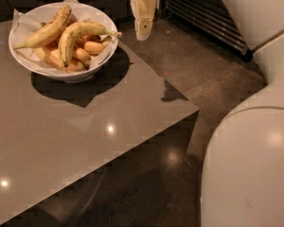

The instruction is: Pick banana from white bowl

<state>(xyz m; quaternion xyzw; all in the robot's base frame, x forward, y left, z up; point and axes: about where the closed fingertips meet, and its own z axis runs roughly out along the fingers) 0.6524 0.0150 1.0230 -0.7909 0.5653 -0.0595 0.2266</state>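
The top edge cuts off the gripper, so only its lower, cream-coloured part shows, and from this angle it cannot be told whether it is open or closed; it holds nothing that can be seen. A big, pale, rounded part of the robot fills the lower right corner and hides the floor behind it, running out of view at the right and bottom edges. In the white bowl the fruit is piled up, so the lower part of the banana lies over some short stubby bananas, and how many of those there are is hard to make out. A straighter large banana lies just to the left of it, and crinkled paper sticks up past the rim at the back and left. The gripper hangs pointing down at a tilt, above the dark floor just past the far right edge of the table, in front of a dark slatted grille. The bowl sits on the table near its far left corner. The banana lies on top of the pile, curving from its dark tip at the front up and over to the right, with its long thin stem reaching across the bowl's right rim. That stem end points toward the gripper, which is to the right of the bowl and apart from it, touching neither bowl nor fruit.
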